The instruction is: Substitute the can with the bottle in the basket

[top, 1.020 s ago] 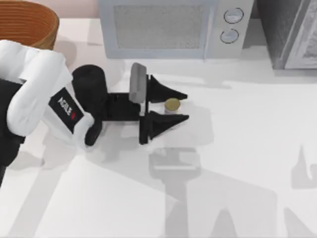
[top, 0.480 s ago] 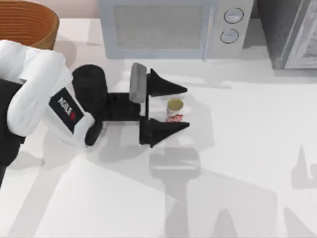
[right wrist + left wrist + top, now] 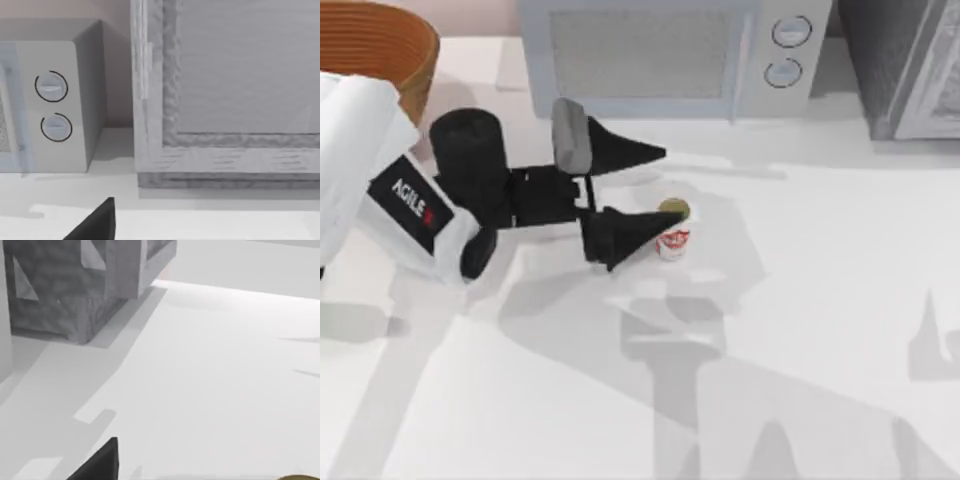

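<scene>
Basket (image 3: 380, 45): woven wicker, at the top view's far left corner, well behind the left pincer and apart from it.
Microwave (image 3: 670, 55): grey, along the back edge of the surface, beyond the pincer's far finger.
Left pincer (image 3: 655, 190): fingers spread wide, holding nothing; it has drawn back toward the basket side since a moment ago, when the can sat squarely between its fingers.
Can (image 3: 672, 232): small, white with red markings and a gold top, standing on the surface (image 3: 820, 300) just past the tip of the near finger, seemingly touching it, no longer framed by both.
Meaning: the can looks set down outside the basket and released, so its removal seems done; fetching the bottle is left.
Right pincer: fingers cannot be told; its wrist camera faces the microwave's dials.
</scene>
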Robot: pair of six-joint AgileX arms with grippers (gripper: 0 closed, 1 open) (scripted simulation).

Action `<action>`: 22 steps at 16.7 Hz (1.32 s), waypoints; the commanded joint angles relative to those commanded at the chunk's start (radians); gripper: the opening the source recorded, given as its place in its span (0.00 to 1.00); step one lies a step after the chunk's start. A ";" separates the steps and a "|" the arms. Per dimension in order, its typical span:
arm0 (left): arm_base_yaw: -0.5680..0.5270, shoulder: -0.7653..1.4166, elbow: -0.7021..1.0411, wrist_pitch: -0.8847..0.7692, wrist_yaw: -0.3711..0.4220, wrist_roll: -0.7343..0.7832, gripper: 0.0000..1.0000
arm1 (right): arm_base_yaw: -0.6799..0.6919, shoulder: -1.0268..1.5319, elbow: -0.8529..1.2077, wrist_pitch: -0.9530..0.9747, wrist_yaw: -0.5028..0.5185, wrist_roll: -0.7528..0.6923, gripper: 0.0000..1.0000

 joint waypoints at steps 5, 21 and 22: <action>0.090 -0.412 -0.205 -0.236 -0.223 0.000 1.00 | 0.000 0.000 0.000 0.000 0.000 0.000 1.00; 0.288 -2.197 -1.019 -1.058 -1.040 0.003 1.00 | 0.000 0.000 0.000 0.000 0.000 0.000 1.00; 0.291 -2.260 -1.053 -1.089 -1.072 0.001 1.00 | 0.000 0.000 0.000 0.000 0.000 0.000 1.00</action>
